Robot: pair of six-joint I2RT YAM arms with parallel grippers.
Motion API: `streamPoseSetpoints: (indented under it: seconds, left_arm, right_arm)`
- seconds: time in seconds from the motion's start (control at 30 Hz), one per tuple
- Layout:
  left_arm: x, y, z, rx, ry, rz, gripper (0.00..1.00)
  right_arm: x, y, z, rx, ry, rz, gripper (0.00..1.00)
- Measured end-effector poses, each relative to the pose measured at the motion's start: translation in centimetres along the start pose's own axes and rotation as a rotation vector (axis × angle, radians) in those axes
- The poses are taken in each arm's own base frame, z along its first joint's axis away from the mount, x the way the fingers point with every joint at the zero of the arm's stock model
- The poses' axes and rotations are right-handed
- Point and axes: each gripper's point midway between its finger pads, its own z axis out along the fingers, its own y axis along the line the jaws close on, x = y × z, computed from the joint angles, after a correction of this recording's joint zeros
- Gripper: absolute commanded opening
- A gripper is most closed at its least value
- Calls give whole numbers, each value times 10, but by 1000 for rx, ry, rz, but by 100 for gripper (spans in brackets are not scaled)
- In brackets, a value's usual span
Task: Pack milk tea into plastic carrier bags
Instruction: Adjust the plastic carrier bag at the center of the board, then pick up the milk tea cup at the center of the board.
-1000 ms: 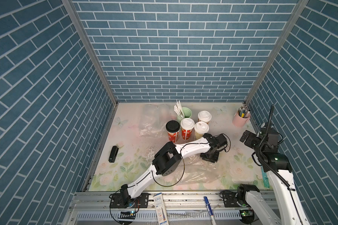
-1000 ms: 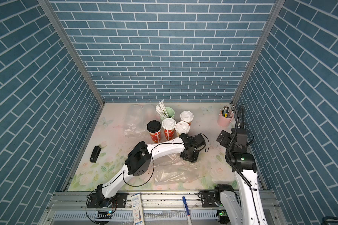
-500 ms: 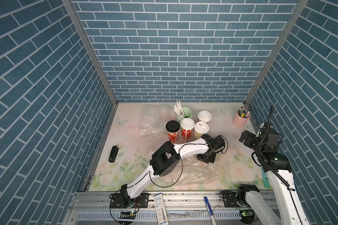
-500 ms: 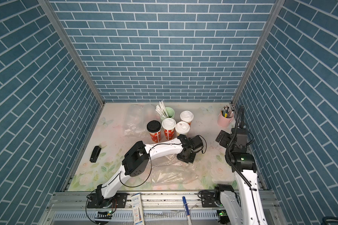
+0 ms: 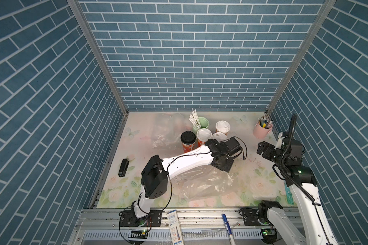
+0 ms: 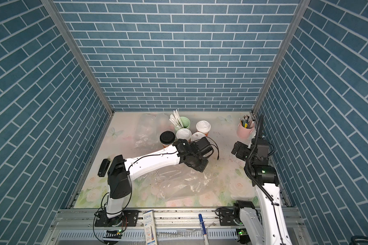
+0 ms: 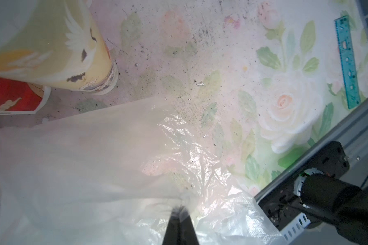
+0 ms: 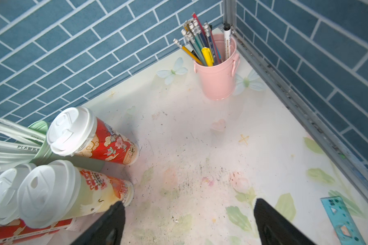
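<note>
Four lidded milk tea cups stand together at the back: a black-lidded red one (image 5: 188,138), a white-lidded red one (image 5: 204,135), a cream-yellow one (image 5: 218,136) and an orange one (image 5: 222,126). One clear plastic carrier bag (image 5: 204,182) lies crumpled at the front centre. A second bag (image 5: 168,129) lies flat behind the cups' left. My left gripper (image 7: 180,209) is shut on a pinch of the front bag's film, just in front of the cream-yellow cup (image 7: 62,53). My right gripper (image 8: 187,210) stands open and empty over bare mat, right of the cream-yellow cup (image 8: 72,191).
A mint-green cup of wrapped straws (image 5: 202,124) stands behind the cups. A pink cup of pens (image 5: 262,130) is in the back right corner. A teal ruler (image 8: 342,220) lies by the right wall, a black stapler-like object (image 5: 123,167) at the left.
My left gripper has shut on the front bag's film and shifted a little leftward. My right gripper has edged slightly left and stays open.
</note>
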Motion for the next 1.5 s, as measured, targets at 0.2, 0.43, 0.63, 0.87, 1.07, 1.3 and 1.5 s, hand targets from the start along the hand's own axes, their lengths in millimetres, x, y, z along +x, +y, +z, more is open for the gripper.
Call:
streamPoseSetpoints:
  seconds: [0.2,0.43,0.63,0.87,1.07,1.3,1.5]
  left_arm:
    - [17,9,-15,13,17,102,0]
    - [35,38,-59,90,-18,137,0]
    - [39,71,-83,156,-80,112,0]
    - [39,83,-87,223,-82,135,0]
    - [37,86,-88,292,-78,152,0]
    - [34,84,-71,383,-73,131,0]
    - [27,82,-67,438,-112,101,0]
  right_arm:
    - [10,23,0,-127,62,-6,88]
    - [13,65,-2,-255,127,-82,88]
    - [21,104,10,-289,238,-210,88]
    - [19,136,35,-233,320,-349,98]
    - [20,162,51,-205,371,-442,98]
    - [33,183,61,-179,430,-540,98]
    - [40,189,67,-151,473,-584,99]
